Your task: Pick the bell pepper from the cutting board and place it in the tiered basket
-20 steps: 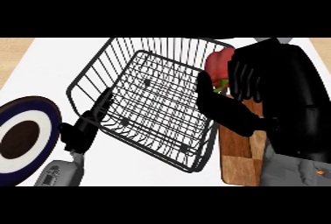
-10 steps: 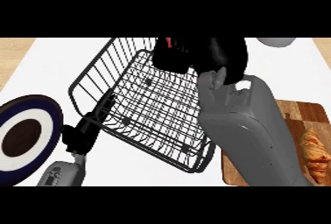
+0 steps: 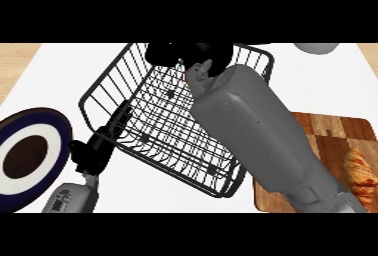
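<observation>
My right forearm (image 3: 251, 135) stretches across the black wire tiered basket (image 3: 159, 135) in the middle of the counter. My right hand (image 3: 184, 52) is over the basket's far rim, its fingers curled downward. They hide the bell pepper almost entirely, and only a sliver of it shows against the basket's mesh. The wooden cutting board (image 3: 332, 132) lies at the right, partly under my forearm. My left hand (image 3: 88, 150) rests open beside the basket's left rim, fingers up.
A croissant (image 3: 359, 172) lies on the cutting board's right side. A dark blue and white plate (image 3: 29, 160) sits at the left edge. A pale rounded object (image 3: 317, 48) shows at the top right.
My right hand has carried the red pepper from above the board, leftward and farther away, to the basket's far rim. My forearm now covers much of the basket. The left hand has not moved.
</observation>
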